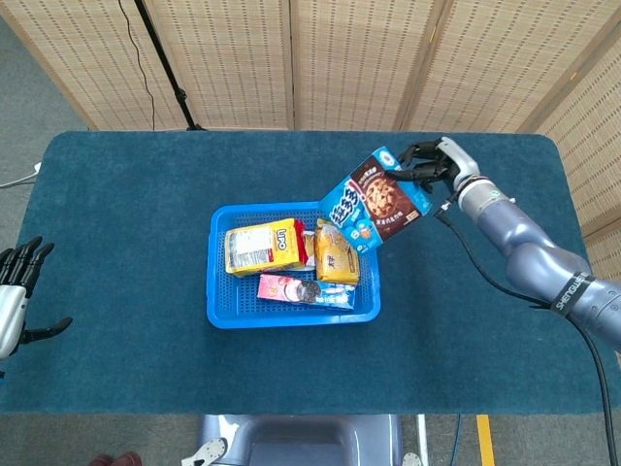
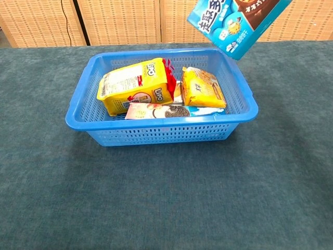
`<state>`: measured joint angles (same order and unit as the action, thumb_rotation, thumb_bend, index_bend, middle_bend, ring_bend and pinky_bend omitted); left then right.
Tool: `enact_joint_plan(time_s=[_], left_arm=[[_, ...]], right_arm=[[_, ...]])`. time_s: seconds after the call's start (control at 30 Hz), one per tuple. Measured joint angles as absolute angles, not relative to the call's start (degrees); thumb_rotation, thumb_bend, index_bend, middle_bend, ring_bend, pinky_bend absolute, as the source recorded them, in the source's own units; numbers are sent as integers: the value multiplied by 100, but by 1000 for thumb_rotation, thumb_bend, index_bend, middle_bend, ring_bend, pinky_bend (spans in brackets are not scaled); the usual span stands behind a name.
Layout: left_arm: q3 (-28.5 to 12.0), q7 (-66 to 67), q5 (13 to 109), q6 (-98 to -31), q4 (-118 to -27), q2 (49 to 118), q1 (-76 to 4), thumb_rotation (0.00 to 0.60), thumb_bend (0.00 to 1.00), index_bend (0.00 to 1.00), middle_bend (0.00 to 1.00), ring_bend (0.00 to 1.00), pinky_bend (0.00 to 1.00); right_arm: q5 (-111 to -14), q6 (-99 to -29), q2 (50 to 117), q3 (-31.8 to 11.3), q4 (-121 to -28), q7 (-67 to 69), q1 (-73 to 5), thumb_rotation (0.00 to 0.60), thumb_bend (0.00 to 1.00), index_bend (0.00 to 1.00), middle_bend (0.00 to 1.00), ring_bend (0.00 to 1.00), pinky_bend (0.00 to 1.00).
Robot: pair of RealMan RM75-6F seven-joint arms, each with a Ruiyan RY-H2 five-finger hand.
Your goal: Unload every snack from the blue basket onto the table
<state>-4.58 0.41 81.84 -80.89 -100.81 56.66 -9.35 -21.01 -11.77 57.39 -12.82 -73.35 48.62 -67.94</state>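
While tilted, the cookie box (image 1: 374, 202) hangs from the right hand (image 1: 429, 162).

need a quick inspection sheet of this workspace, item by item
surface: dark teal cloth-covered table.
job's things: blue plastic mesh basket holds a yellow Lipo snack bag, a small yellow biscuit pack and a flat pink-and-blue cookie pack; blue-and-brown cookie box is held in the air, tilted, past the basket's right rear corner.
clutter: nothing seen.
robot hands: right robot hand grips the box's upper edge; left robot hand at the table's left edge, holding nothing.
cables: black cable along the right arm.
surroundings: woven beige screens, black stand.
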Motion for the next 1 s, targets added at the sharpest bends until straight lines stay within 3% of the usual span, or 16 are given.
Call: enact_joint_plan(time_s=[0.27,0.37,0.4,0.47,0.53,0.6,0.73,1.0], left_arm=[[-460,174,8152,-8041,-10119,5700,-963,600,0,0,0,0,0],[-457,196,8163,-8057,-10135,5706,-959,600,0,0,0,0,0],[-456,196,8164,-8057,-10137,5707,-959,600,0,0,0,0,0],[-458,191,8150,-8054,-10137,5706,-958,600,0,0,0,0,0],[-461,169,8136,-8049,-10136,5700,-956,600,0,0,0,0,0],[-463,153,8137,-8047,-10133,5695,-956,600,0,0,0,0,0],[-455,119,8164,-8048,-10123,5687,-954,600,0,0,0,0,0],[-425,35,8269,-8072,-10099,5667,-944,600,0,0,0,0,0]], right_arm=[[-1726,-969,6296,-902,-6173,4814,-6655,600,721,681,745,748,838],[-1724,-932,6555,-893,-5932,4762,-6563,600,712,651,693,691,769],[-1746,-928,6615,-923,-5888,4743,-6527,600,653,587,617,615,689],[-1871,-919,6681,-1013,-5856,4671,-6456,600,412,400,396,375,473],[-2103,-879,6706,-1162,-5867,4568,-6356,600,109,199,113,79,222],[-2314,-854,6718,-1352,-5892,4485,-6245,600,20,110,11,2,107],[-2806,-951,6695,-1801,-6060,4270,-5960,600,0,34,0,0,6],[-3360,-1812,6416,-2129,-6796,3916,-5522,600,0,21,0,0,0]])
